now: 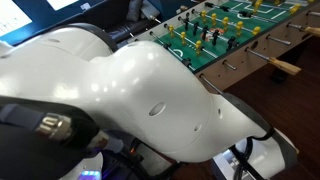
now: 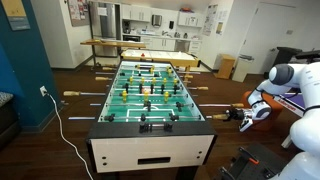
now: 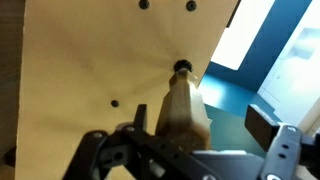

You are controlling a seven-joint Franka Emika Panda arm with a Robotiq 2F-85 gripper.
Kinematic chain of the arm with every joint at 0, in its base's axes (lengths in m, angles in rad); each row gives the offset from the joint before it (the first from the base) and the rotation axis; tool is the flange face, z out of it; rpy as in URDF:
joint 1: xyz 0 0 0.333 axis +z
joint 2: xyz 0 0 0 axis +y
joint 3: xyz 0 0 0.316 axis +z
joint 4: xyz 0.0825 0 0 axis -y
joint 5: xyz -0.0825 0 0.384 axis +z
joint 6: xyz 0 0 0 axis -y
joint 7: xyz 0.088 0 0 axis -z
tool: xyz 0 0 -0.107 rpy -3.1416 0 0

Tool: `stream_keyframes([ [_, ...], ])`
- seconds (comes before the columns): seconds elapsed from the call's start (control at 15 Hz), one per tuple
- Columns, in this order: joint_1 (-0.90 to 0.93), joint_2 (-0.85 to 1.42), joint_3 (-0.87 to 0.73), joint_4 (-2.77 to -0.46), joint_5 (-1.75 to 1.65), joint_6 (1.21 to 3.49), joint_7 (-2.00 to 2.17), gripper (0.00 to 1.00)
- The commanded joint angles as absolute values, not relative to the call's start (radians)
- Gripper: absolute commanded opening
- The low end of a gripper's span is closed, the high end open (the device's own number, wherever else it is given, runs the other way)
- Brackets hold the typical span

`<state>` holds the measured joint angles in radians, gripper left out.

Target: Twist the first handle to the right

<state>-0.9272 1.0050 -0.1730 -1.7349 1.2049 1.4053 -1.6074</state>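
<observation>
The foosball table [image 2: 150, 140] stands in the middle of the room and also shows in an exterior view [image 1: 235, 40]. Its nearest rod on the arm's side ends in a wooden handle [image 3: 185, 108], which sticks out of the table's light wooden side wall [image 3: 90, 60]. My gripper [image 3: 200, 122] is open around this handle. The handle lies close to one finger, and the other finger pad stands apart from it. In an exterior view my gripper [image 2: 246, 113] is at the end of that rod [image 2: 222, 117].
Other wooden handles [image 2: 72, 95] stick out on both sides of the table [image 1: 285, 68]. A white cable [image 2: 62, 125] runs over the floor. My white arm [image 1: 130, 100] fills most of an exterior view. A long table [image 2: 130, 44] and a kitchen are at the back.
</observation>
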Motion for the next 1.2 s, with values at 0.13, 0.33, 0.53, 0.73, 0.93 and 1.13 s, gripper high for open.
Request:
stream_keyframes([
  [0.13, -0.91, 1.025, -0.217, -1.668, 1.171, 1.363, -1.519, 1.0],
  [0.33, -0.907, 1.037, -0.223, -1.645, 1.129, 1.366, -1.479, 1.0],
  [0.53, -0.917, 1.047, -0.211, -1.632, 1.112, 1.363, -1.479, 1.0],
  [0.73, -0.929, 1.057, -0.203, -1.628, 1.125, 1.363, -1.498, 1.0],
  [0.93, -0.937, 1.065, -0.197, -1.622, 1.124, 1.349, -1.509, 1.0],
  [1.13, -0.951, 1.073, -0.189, -1.615, 1.129, 1.319, -1.528, 1.0],
])
